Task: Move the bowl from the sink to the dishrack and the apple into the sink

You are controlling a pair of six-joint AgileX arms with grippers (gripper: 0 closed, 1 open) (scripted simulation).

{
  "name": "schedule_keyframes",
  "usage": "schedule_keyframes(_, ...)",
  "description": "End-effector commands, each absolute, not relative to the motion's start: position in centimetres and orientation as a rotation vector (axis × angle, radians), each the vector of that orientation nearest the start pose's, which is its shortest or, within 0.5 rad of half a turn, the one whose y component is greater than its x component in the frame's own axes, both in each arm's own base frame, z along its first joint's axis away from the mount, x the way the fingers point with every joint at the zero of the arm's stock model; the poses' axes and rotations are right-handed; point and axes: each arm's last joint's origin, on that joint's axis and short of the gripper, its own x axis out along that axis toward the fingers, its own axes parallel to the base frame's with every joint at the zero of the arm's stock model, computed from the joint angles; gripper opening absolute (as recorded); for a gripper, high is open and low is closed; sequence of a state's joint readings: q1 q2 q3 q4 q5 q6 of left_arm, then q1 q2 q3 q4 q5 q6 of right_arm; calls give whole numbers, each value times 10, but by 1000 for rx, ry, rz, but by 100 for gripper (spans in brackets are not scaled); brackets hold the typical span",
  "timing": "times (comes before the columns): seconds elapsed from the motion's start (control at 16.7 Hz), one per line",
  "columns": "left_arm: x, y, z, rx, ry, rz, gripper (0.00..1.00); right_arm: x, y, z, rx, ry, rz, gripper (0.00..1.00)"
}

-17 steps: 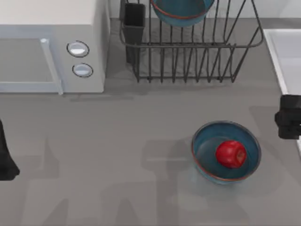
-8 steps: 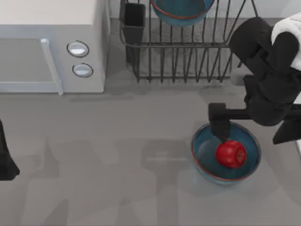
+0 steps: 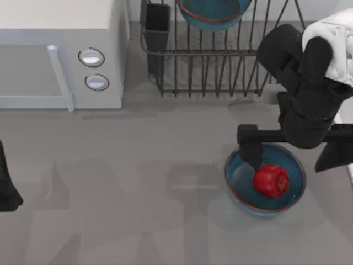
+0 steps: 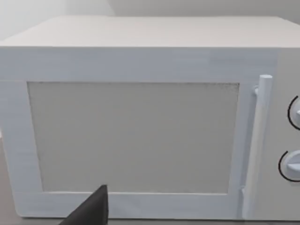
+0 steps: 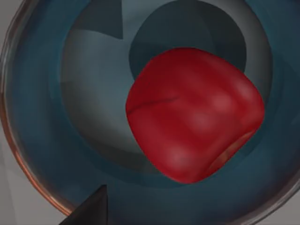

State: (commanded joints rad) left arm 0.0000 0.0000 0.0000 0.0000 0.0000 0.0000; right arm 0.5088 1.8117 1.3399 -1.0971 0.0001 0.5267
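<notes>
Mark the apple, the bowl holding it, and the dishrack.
apple (image 3: 270, 180), top view, middle of its red skin.
bowl (image 3: 236, 182), top view, bare inner wall.
dishrack (image 3: 220, 53), top view, front rail.

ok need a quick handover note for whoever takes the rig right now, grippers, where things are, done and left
Right gripper: above the table bowl, over its rim beside the apple; holding nothing.
Left gripper: parked at the table's left edge, facing the microwave.
Apple: sits in the bowl on the table.
Other bowl: already in the dishrack.
Sink: at the right edge, partly in view.
Left: lift the apple and put it in the sink.
</notes>
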Motion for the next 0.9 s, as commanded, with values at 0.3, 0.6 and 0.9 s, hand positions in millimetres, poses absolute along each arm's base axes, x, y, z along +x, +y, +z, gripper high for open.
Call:
schedule_keyframes(0.3,106,-1,160,0,0,0,100,294,168,160,7,1572,-6,100)
schedule_keyframes(0.6,106,-1,160,0,0,0,100,292,168,109,9,1567,-5,100)
schedule_keyframes(0.9,106,-1,160,0,0,0,100,290,167,100,8,1571,-8,100)
